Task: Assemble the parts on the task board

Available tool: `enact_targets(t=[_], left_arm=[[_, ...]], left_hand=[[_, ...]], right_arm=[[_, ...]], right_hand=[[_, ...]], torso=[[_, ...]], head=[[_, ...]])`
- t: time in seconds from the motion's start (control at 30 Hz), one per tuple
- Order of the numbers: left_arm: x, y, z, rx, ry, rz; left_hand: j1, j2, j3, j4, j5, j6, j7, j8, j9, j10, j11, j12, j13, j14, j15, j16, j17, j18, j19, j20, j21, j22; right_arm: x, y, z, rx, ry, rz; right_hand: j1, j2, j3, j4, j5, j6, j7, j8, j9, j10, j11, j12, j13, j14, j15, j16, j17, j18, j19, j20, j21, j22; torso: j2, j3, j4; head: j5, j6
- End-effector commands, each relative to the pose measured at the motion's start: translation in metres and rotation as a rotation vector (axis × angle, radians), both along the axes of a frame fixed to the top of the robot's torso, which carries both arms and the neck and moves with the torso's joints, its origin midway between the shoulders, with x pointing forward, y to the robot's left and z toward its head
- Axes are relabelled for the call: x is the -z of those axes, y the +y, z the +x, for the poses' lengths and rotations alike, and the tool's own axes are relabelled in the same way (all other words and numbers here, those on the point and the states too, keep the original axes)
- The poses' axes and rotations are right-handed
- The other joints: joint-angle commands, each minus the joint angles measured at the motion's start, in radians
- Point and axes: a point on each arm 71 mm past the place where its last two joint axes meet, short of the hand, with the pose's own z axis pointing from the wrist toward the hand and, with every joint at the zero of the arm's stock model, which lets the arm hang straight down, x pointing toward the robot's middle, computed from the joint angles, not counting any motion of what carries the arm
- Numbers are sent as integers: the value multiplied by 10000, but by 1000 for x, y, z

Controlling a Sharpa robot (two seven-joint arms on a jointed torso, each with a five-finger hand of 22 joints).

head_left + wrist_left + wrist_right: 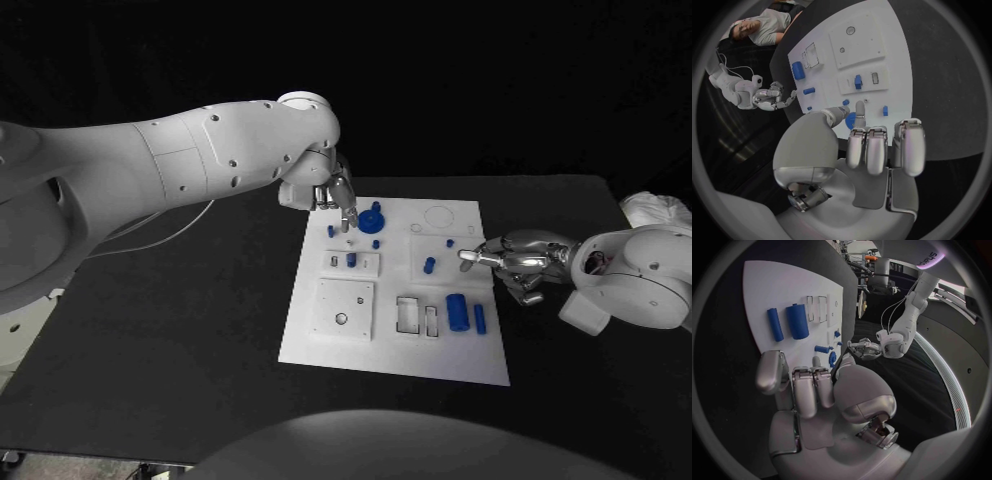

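Note:
The white task board (329,350) lies in the middle of the black table. A round blue part (372,219) sits near its far edge, with several small blue parts (351,260) around it. A thick blue cylinder (456,312) and a slim one (479,318) lie towards the right. My left hand (326,183) hangs over the far left corner, one fingertip beside the round blue part (850,120). In the left wrist view that part shows between thumb and finger; contact is unclear. My right hand (512,260) hovers at the board's right edge, fingers loosely bent and empty, near a small blue peg (822,349).
Recessed slots (417,315) and a square plate (346,305) with a hole take up the board's near half. A ring outline (438,213) marks the far right corner. Bare black table surrounds the board. A crumpled white cloth (656,208) lies at the far right.

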Motion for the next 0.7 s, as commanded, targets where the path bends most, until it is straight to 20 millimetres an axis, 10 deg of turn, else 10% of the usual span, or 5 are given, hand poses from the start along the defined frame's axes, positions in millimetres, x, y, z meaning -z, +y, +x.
enact_targets(t=[0.03,0.13,0.53,0.7], left_arm=[[3,-2,-3,8,685,677],[5,-6,-3,86,703,757],[21,-6,-2,59,693,1152],[22,-4,0,-38,432,1273]], left_hand=[[-270,5,31,147,-339,27,45,-140,-121,1060,114,25,2634,1069,108,25,2634,-107,350,114,-80,1940],[-789,-47,-482,447,-932,75,114,-293,-272,1060,176,25,2634,1069,174,25,2634,-104,339,169,-100,1937],[-741,313,-1643,304,-790,209,113,-479,-417,1060,201,25,2634,1069,196,25,2634,-85,302,217,-167,1921],[-438,481,-2126,359,-794,30,63,38,419,1060,152,25,2634,1069,175,25,2634,-82,304,183,-183,1938]], right_arm=[[-2,3,-1,-195,-127,210],[-2,4,-1,-229,-141,245],[-2,5,0,-276,-149,285],[-2,5,-1,-265,-144,281]], right_hand=[[-95,-37,-17,62,-45,98,24,42,0,865,-64,70,1115,833,-14,105,2325,-195,116,-1,122,1591],[-124,-32,-27,72,-57,110,23,45,-1,896,-64,88,1139,853,-15,131,2349,-203,141,-2,168,1602],[-131,-31,-29,70,-53,119,24,47,-1,889,-63,84,1134,846,-15,124,2342,-199,129,-2,153,1596],[-130,-30,-27,65,-46,123,24,48,-2,855,-63,65,1108,822,-15,96,2314,-191,108,-3,120,1586]], torso=[[96,-6,-32],[122,-2,-31],[121,-4,-44],[110,3,-27]], head=[[16,0],[40,0],[9,0],[-8,0]])
